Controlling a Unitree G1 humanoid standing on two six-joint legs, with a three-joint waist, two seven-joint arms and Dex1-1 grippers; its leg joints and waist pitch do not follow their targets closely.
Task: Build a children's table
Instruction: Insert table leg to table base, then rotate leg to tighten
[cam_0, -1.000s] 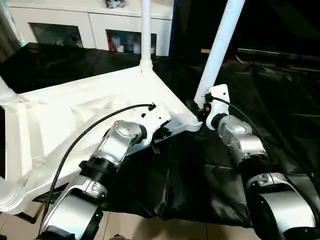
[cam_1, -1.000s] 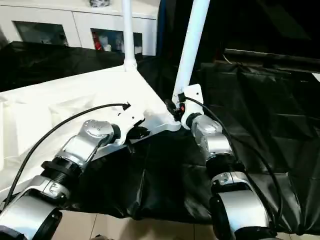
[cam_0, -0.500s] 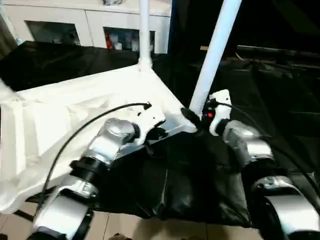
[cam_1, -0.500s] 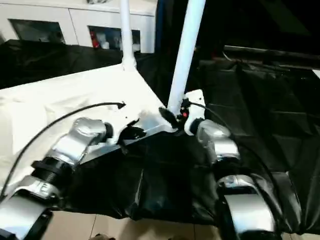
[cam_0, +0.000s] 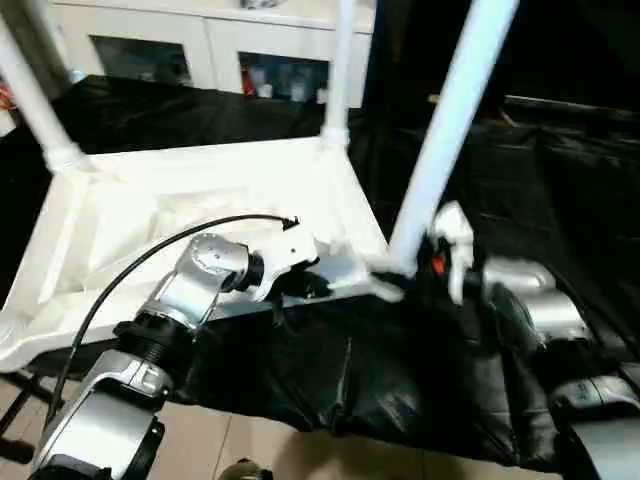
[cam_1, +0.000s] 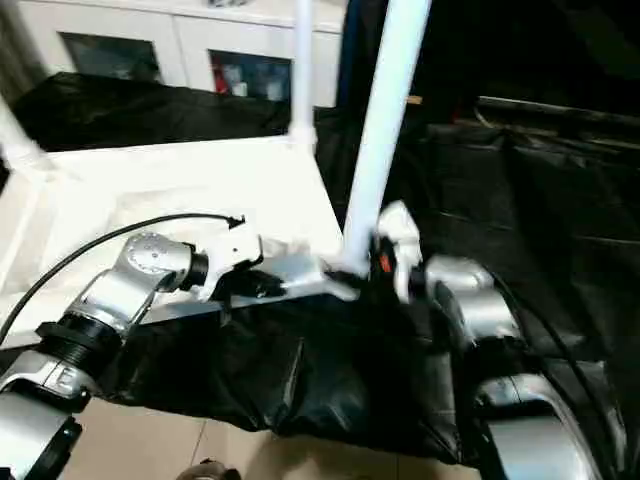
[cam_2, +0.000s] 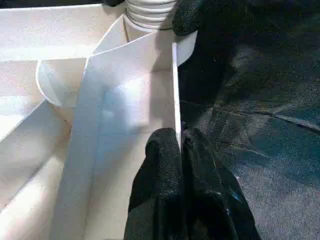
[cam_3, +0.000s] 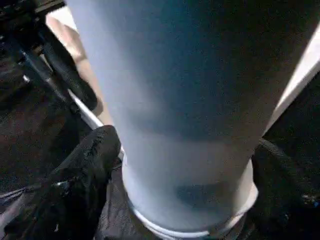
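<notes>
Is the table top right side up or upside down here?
Upside down: the table top shows its ribbed underside, and legs rise from its corners.

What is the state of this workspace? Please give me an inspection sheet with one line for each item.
Surface: black cloth, creased, over the work area.
Job's things: table top lies underside up; four legs stand in corner sockets: near leg, far leg, left leg, front left leg.
Clutter: nothing seen.
Grippers: left claw shut on the table top's side wall; right claw shut on the near leg, just above its socket.
Cables: black cable arcs over the left forearm.
Surroundings: white cabinet with glass doors behind; pale floor below.
</notes>
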